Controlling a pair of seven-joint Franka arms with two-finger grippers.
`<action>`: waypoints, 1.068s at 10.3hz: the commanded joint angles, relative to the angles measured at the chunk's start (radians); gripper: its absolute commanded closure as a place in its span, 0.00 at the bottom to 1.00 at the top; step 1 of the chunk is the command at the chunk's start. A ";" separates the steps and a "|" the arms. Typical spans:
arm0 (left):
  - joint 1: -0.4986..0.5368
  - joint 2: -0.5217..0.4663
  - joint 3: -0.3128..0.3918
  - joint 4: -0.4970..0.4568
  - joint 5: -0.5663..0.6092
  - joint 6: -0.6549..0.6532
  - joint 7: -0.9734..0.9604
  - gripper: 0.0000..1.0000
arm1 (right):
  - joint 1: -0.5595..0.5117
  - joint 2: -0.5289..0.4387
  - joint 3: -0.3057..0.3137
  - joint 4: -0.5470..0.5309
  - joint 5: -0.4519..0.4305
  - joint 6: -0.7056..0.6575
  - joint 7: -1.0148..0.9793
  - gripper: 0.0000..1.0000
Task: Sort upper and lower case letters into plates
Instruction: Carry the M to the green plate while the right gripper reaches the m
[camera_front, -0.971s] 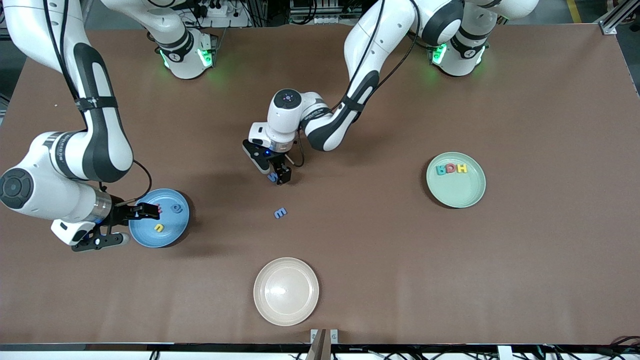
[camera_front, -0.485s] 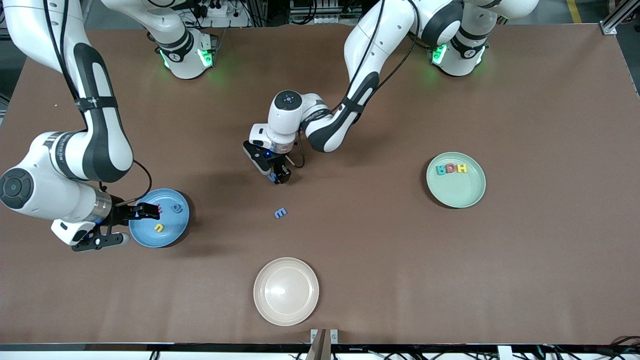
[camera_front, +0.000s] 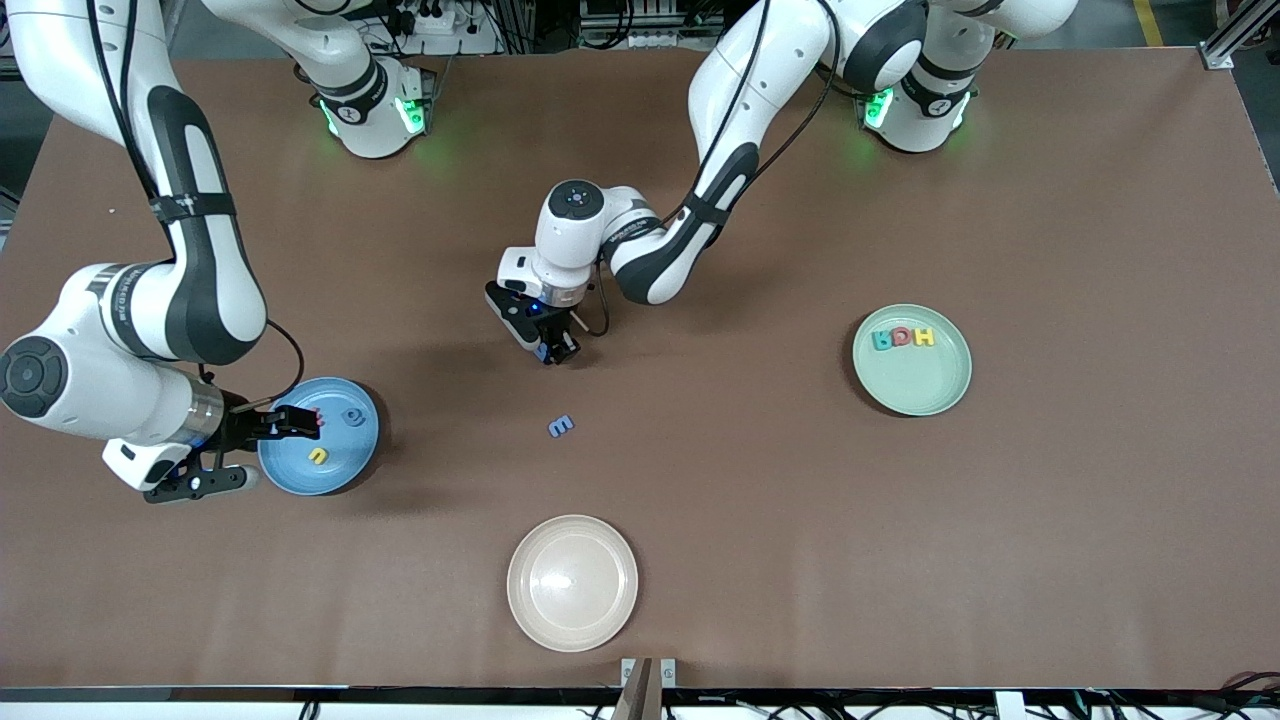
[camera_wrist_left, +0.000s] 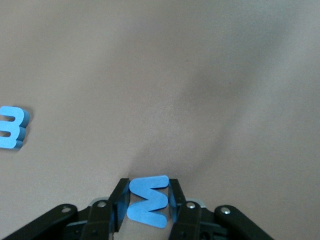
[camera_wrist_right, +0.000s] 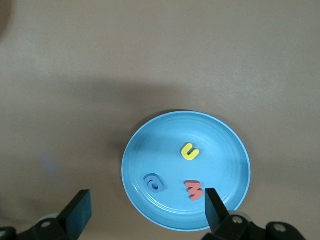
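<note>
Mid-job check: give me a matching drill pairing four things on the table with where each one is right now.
Things:
1. blue M
2. yellow u
3. yellow H
4. blue E

Places:
A. in the mint green plate
B. loose on the table
C. between the left gripper fingers
D. in the blue plate

Pairs: 1-C, 2-D, 3-A, 4-B

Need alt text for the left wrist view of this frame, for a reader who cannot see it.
The left gripper is shut on a blue letter M, pinched between its fingers just above the brown table. A second blue letter lies flat on the table, apart from the gripper.
</note>
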 joint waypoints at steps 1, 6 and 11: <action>-0.006 0.014 0.007 -0.001 0.008 0.000 -0.006 0.73 | -0.006 -0.019 0.010 -0.018 -0.003 0.006 0.002 0.00; -0.005 -0.005 0.005 0.002 0.005 -0.055 -0.003 0.75 | 0.005 -0.011 0.010 -0.010 0.003 0.013 0.017 0.00; 0.032 -0.098 0.002 0.002 -0.046 -0.238 0.013 0.74 | 0.089 0.020 0.013 0.004 0.011 0.065 0.324 0.00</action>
